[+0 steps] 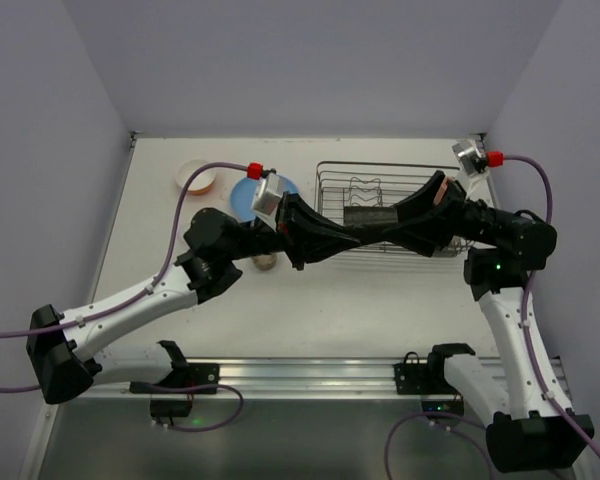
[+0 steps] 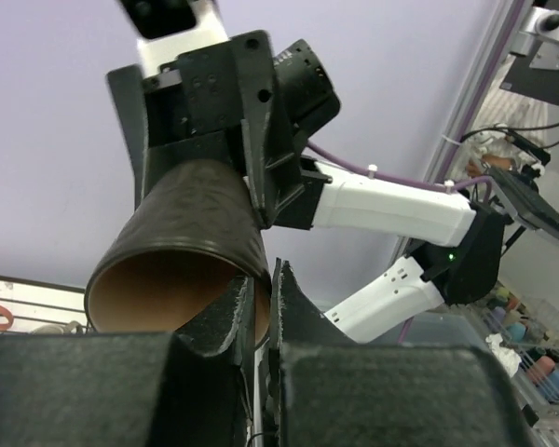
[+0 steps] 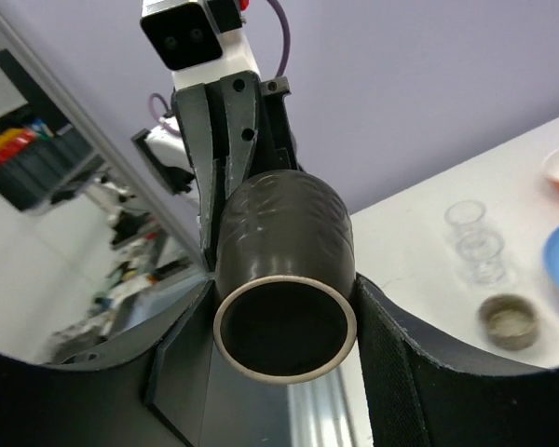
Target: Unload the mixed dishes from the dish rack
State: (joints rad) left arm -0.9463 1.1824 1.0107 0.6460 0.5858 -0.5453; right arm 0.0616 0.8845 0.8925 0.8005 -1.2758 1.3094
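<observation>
A dark brown mug (image 2: 182,251) hangs on its side in the air between both arms, in front of the dish rack (image 1: 380,166). My right gripper (image 3: 284,312) is shut on the mug (image 3: 284,251), one finger on each side of its body. My left gripper (image 2: 264,298) is shut on the rim, with one finger inside the tan interior and the other outside. In the top view the two grippers, left (image 1: 348,240) and right (image 1: 385,235), meet at the mug. The rack has a peach cup at its right end.
On the table left of the rack lie a blue plate (image 1: 242,196) and an orange bowl (image 1: 197,177). An olive mug (image 3: 508,321) and two clear glasses (image 3: 466,216) stand near them. The left arm reaches across over the plate.
</observation>
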